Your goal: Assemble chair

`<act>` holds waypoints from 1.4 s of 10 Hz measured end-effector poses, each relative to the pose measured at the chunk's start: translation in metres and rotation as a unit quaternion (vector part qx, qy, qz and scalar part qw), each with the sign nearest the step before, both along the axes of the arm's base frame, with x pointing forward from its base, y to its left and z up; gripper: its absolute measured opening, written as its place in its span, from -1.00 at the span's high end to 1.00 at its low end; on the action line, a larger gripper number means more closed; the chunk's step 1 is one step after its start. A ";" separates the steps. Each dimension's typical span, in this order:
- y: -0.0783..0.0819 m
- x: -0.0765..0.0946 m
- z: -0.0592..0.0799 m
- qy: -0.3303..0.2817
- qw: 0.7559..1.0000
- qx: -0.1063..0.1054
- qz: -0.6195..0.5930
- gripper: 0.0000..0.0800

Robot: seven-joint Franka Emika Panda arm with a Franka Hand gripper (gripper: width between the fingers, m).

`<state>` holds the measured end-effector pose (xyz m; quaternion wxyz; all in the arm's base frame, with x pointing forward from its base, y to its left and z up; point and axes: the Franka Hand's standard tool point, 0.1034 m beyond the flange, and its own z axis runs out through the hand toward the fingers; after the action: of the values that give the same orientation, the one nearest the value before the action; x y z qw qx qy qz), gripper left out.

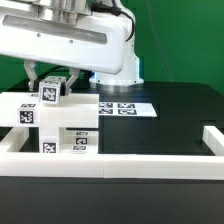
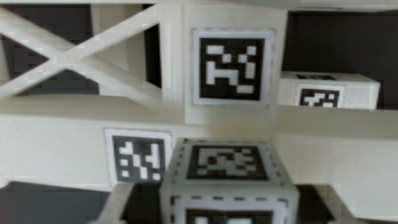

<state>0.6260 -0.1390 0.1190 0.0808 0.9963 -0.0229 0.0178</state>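
Two-finger gripper (image 1: 54, 84) pressed together around a small matte white tagged block (image 1: 52, 92), at the exterior view's left. Just below, stacked matte white blocky chair parts (image 1: 60, 125) with black-and-white square tags, against the white border rail (image 1: 110, 163). Farther right on the black table (image 1: 180, 115), flat white marker board (image 1: 124, 106). In the wrist view, a white cross-braced panel (image 2: 71, 60).

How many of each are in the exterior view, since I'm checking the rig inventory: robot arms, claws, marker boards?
Robot arm: 1
Claw: 1, closed on a chair part
Marker board: 1
Total: 3
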 end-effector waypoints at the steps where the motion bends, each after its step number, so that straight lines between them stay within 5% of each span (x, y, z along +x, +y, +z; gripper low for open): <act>1: 0.000 0.000 0.000 -0.008 0.999 0.002 -0.049 0.28; 7: 0.003 0.001 -0.001 -0.049 0.952 0.012 -0.302 0.28; 14: 0.015 0.004 -0.001 -0.091 0.820 0.028 -0.565 0.28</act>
<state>0.6298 -0.1245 0.1178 0.0467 0.8046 -0.5890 0.0588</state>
